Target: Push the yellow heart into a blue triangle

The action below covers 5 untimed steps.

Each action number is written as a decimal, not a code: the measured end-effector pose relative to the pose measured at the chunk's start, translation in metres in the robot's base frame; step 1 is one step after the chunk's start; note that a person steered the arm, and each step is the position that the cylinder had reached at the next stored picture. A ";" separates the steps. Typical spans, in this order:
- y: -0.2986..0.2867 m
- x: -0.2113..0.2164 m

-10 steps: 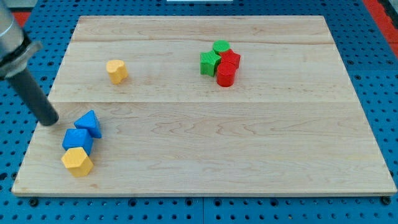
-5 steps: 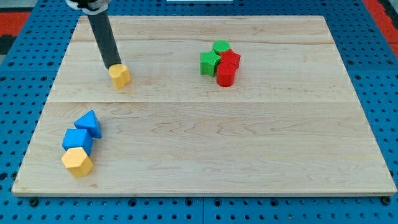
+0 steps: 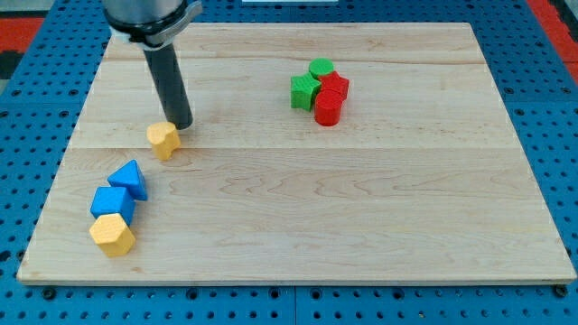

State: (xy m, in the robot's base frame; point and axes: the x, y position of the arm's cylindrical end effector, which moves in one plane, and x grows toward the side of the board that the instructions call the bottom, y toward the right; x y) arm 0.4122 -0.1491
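Observation:
The yellow heart [image 3: 163,140] lies on the wooden board's left half. My tip [image 3: 181,125] touches its upper right side; the dark rod rises from there toward the view's top. The blue triangle [image 3: 130,179] sits below and to the left of the heart, a short gap apart from it.
A blue cube-like block [image 3: 112,204] touches the triangle's lower left, and a yellow hexagonal block [image 3: 112,235] sits just below that. A cluster of two green blocks [image 3: 307,88] and two red blocks [image 3: 329,106] lies at the upper middle-right. The board's left edge [image 3: 56,181] is near the blue blocks.
My tip swept from the board's left edge up to the yellow heart, then pushed it down and left toward the blue triangle. The other blocks have not moved.

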 end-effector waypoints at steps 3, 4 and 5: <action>-0.007 0.045; -0.012 0.054; -0.016 0.058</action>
